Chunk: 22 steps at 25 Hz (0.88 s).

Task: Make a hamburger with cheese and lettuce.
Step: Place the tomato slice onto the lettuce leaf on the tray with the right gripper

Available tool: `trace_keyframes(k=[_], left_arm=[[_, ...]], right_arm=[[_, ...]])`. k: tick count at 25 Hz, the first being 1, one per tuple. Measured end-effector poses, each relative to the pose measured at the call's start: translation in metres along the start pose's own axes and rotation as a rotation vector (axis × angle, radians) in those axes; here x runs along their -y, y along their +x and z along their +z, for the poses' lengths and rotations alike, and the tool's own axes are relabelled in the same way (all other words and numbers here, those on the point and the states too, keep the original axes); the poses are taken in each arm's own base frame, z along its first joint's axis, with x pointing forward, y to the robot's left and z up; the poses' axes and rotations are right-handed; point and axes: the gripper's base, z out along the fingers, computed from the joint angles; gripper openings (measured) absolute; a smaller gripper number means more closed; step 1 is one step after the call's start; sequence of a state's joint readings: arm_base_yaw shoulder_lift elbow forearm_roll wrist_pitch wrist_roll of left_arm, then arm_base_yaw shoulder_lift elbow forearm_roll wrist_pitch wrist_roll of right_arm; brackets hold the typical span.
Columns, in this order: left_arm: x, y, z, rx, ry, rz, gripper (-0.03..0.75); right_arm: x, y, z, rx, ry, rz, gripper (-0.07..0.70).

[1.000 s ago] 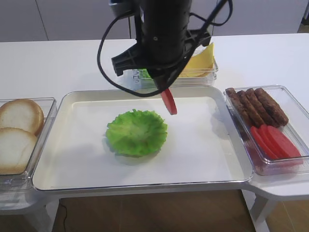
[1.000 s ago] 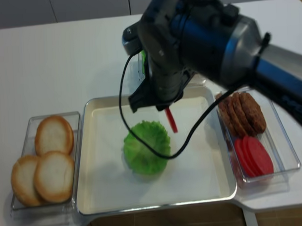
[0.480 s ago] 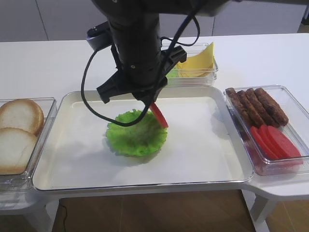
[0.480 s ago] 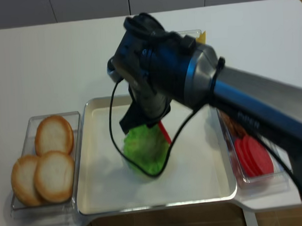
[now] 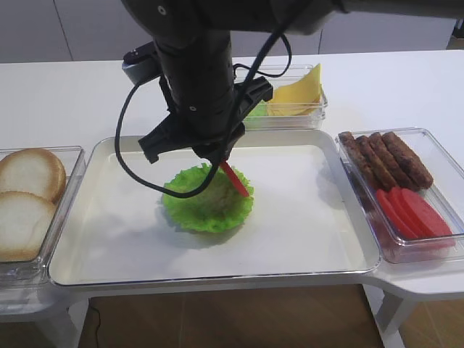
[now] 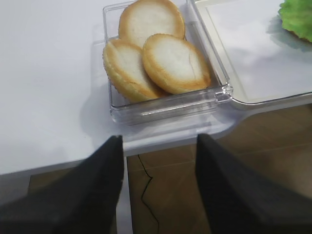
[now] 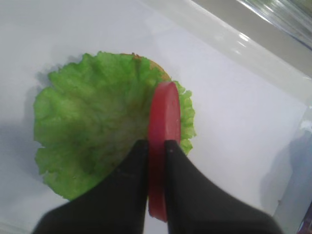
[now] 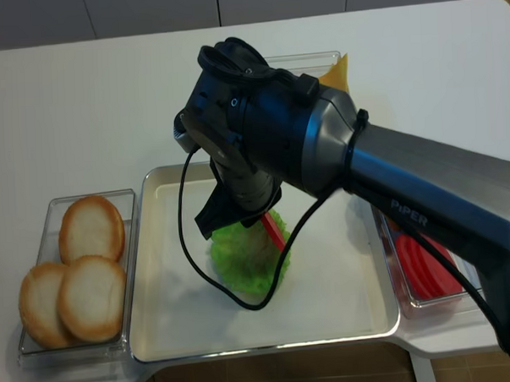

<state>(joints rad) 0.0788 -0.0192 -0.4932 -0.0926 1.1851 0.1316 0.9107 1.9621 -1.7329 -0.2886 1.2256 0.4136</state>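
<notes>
One tomato slice (image 7: 163,141) clamped edge-on in right fingers (image 7: 130,180), above lettuce (image 7: 92,131), left fingers (image 6: 97,180) spread apart.

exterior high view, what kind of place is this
Probably a lab mock-up of a burger station: a white table with a tray, clear bins of buns, patties and cheese, and lettuce.

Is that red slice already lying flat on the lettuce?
No, the right gripper holds the tomato slice on edge over the lettuce.
</notes>
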Motion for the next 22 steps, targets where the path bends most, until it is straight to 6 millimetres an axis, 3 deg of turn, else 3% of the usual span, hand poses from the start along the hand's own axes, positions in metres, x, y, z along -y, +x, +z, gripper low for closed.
trace_keyframes(k=[4, 14, 22], left_arm=[[0.0000, 0.0000, 0.0000, 0.000, 0.000, 0.000, 0.360], [0.0000, 0.0000, 0.0000, 0.000, 0.000, 0.000, 0.360], [0.0000, 0.0000, 0.0000, 0.000, 0.000, 0.000, 0.360]], right_arm=[[-0.0002, 0.0001, 0.0000, -0.001, -0.002, 0.001, 0.071], [-0.0039, -0.0002, -0.0001, 0.002, -0.043, 0.036, 0.193], [-0.0096, 0.0004, -0.0005, -0.007, -0.105, 0.061, 0.429]])
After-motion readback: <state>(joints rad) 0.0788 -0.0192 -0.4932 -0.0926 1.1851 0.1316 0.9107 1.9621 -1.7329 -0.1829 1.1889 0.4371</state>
